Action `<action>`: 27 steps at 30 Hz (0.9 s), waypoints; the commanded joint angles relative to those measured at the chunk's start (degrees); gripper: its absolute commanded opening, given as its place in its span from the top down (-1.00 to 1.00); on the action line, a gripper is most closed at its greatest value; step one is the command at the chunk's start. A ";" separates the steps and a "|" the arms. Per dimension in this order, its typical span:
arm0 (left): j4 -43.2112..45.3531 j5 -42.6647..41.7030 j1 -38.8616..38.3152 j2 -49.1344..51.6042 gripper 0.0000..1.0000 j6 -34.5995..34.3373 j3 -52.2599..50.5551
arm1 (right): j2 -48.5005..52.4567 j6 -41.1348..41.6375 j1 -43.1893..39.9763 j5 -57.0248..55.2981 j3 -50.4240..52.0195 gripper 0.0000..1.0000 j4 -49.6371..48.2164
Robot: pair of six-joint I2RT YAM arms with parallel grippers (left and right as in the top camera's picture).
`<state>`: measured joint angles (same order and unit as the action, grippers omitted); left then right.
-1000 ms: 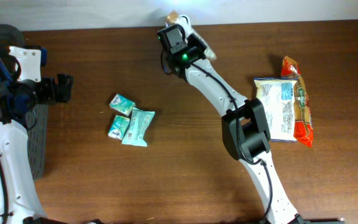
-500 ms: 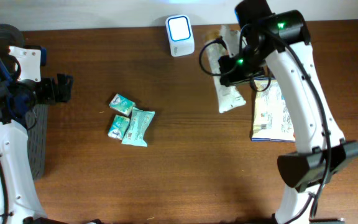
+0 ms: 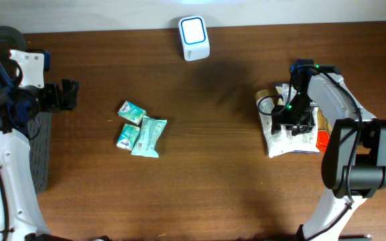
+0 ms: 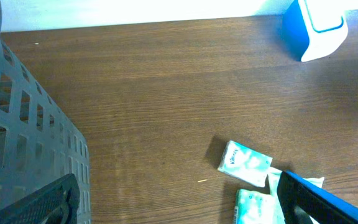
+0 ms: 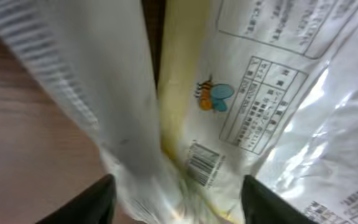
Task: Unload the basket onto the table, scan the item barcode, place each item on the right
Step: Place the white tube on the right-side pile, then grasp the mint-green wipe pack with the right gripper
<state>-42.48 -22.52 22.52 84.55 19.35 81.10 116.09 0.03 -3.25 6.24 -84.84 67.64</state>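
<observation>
Packet (image 3: 272, 140) lay at table's 3 o'clock, partly on other snack bags (image 3: 322, 137), barcode (image 5: 202, 163) facing wrist camera. Right gripper (image 3: 288, 120) hung over it, fingers still gripping it. Scanner (image 3: 194, 29) stood at 12 o'clock, well apart. Left gripper (image 3: 69, 95) at 9 o'clock beside basket (image 3: 42, 154), jaws wide, empty. Tissue packs (image 3: 139, 127) left of centre.

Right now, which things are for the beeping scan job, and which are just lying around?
For the job: the scanner; the snack packets under the right claw.

Just lying about: the green tissue packs, untouched; the grey basket by the open left claw.
</observation>
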 commanded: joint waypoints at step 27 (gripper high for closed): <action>0.13 -0.61 0.15 -0.22 -0.98 0.70 -0.07 | 20.87 17.05 39.80 25.73 -28.96 -0.85 -17.62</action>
<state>-42.48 -22.52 22.52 84.55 19.35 81.10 135.63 16.60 35.64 28.75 -113.65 50.70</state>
